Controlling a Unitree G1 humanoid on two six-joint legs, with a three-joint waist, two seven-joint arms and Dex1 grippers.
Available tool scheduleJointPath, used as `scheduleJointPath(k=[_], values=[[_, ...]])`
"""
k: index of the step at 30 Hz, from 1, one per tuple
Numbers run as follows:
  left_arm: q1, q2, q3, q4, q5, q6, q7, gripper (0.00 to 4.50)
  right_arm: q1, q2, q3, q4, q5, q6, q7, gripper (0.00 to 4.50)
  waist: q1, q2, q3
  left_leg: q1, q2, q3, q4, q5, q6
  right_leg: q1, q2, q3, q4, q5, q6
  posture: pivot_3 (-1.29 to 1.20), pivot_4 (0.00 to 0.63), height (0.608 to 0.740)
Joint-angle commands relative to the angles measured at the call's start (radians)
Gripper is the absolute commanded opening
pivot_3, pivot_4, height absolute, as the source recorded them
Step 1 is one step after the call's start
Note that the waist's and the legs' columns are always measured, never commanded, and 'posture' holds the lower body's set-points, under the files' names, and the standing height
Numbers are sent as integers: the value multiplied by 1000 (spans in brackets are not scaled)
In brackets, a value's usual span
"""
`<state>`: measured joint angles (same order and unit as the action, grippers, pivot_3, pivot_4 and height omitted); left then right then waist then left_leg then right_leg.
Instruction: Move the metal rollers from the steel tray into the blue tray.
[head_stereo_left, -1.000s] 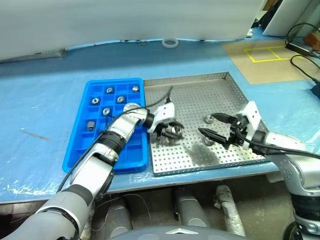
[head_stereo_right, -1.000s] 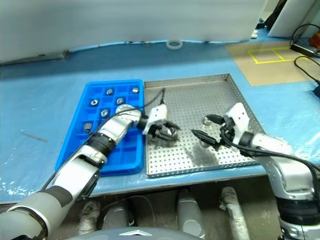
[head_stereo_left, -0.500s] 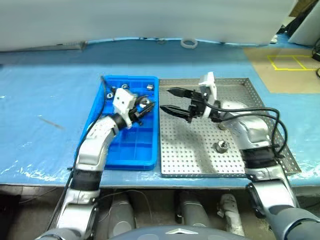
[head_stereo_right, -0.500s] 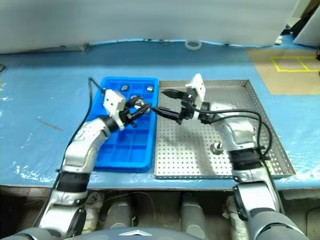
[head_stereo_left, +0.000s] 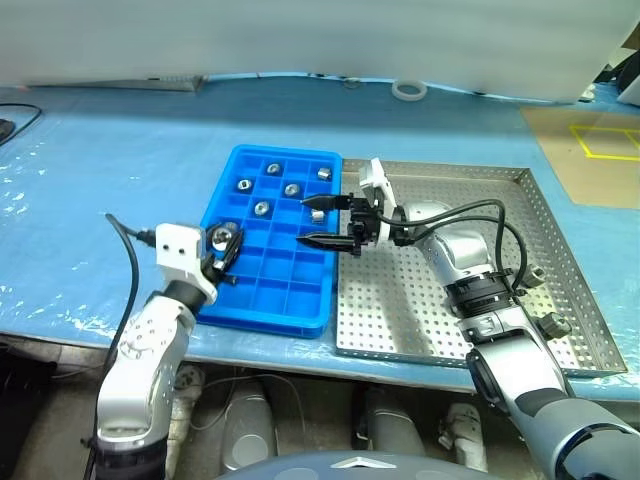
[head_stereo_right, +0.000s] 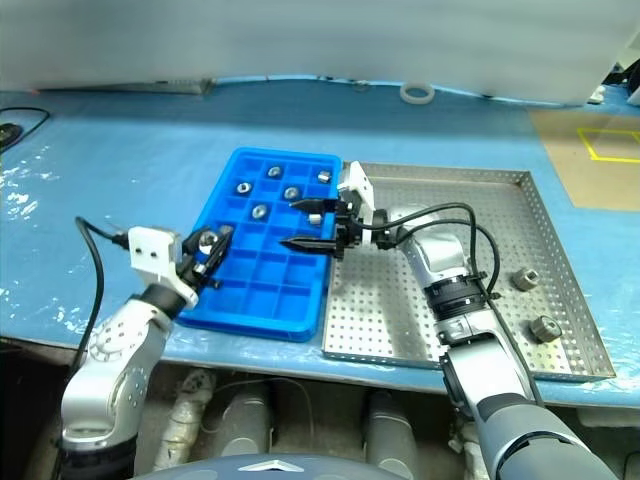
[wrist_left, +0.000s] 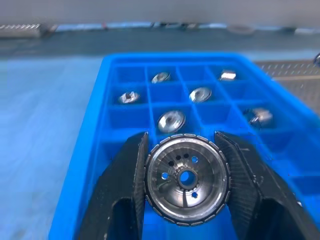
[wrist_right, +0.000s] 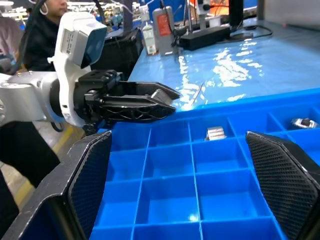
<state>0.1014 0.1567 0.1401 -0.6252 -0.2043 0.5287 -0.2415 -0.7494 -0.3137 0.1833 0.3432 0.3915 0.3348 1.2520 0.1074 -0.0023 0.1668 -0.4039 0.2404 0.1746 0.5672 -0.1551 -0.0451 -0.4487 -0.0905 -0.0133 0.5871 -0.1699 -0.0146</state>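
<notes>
Steel, perforated and low-rimmed, the steel tray (head_stereo_right: 560, 330) has two metal rollers (head_stereo_right: 540, 327) at its 4 o'clock corner. The blue tray (head_stereo_right: 240, 310), at its 9 o'clock, has six rollers, many free cells and thin dividers. The right gripper (head_stereo_right: 312, 225) gapes empty. The left gripper (wrist_left: 186, 165) clamps a roller (wrist_left: 186, 178) by its rim; probably hard, heavy, slippery.

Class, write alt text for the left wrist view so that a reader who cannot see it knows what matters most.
Two black fingers of the left hand clamp a round metal roller with a central hole, held over the blue tray. Six more metal rollers lie in separate square compartments beyond it, and a corner of the steel tray shows beside the blue one.
</notes>
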Motion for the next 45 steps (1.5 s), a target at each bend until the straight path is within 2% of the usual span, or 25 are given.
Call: scheduleJointPath(k=[1,10,12,14,18,19,22,26,30,33,38,45], values=[[58,-15,-4,-88,18,10,58,1706,-13,4,-3,-7,-4,-25,22,4500,1,0,0,0,0,0,-1,1,-1,0,0,0,0,0,0,237,150,740],[117,-10,-12,-24,30,5,91,1706,3,-5,-10,-13,-29,-30,24,4500,13,0,0,0,0,-1,-3,2,-3,-2,1,-1,0,0,0,210,150,740],[133,-11,-26,-2,30,0,87,2431,4,-9,-15,-11,-39,-39,17,4500,14,0,0,0,0,-1,-4,2,-3,-2,1,0,0,0,0,193,150,740],[145,-18,-41,17,33,-13,88,2903,6,-16,-21,-12,-42,-42,14,4500,14,0,0,0,0,-1,-4,2,-3,-2,1,0,0,0,0,183,150,740],[112,-19,-38,89,2,-70,53,4302,22,-37,-35,-31,-42,-38,-3,4500,17,3,-2,1,0,0,-4,2,-3,-2,1,0,0,0,0,126,150,740],[87,-20,-25,108,-28,-82,30,4471,27,-43,-40,-39,-41,-37,-9,4500,17,3,-2,1,-1,0,-4,2,-3,-1,1,0,0,0,0,118,150,740],[-23,25,-9,157,-131,-107,-101,4471,48,-68,-61,-72,-34,-24,-35,4500,16,4,-2,2,-1,0,-3,3,-4,-1,1,1,1,-1,1,78,150,740],[-157,116,-39,265,-192,-128,-277,4471,86,-109,-97,-130,-21,0,-78,4500,6,3,-2,2,-1,0,-2,4,-5,-2,1,2,2,0,0,-39,150,740],[-356,156,-151,455,-212,-150,-496,4471,178,-188,-166,-250,-3,50,-140,4500,-13,3,-2,2,-2,1,-2,4,-4,-2,2,3,3,1,0,-170,150,740],[-545,104,-271,657,-166,-178,-607,4471,284,-242,-234,-363,6,87,-208,4500,-28,3,-2,2,-4,2,-1,3,-2,-2,2,6,3,1,0,-284,150,740],[-763,12,-368,870,-118,-215,-698,4471,439,-294,-335,-525,35,152,-306,4500,-89,3,-2,2,-4,4,1,2,-1,-3,2,9,3,1,0,-432,150,740],[-976,-140,-431,1207,-48,-334,-810,4471,669,-340,-480,-721,73,224,-418,4500,-161,4,-3,4,-4,6,4,0,2,-2,3,12,3,1,1,-615,150,740]])
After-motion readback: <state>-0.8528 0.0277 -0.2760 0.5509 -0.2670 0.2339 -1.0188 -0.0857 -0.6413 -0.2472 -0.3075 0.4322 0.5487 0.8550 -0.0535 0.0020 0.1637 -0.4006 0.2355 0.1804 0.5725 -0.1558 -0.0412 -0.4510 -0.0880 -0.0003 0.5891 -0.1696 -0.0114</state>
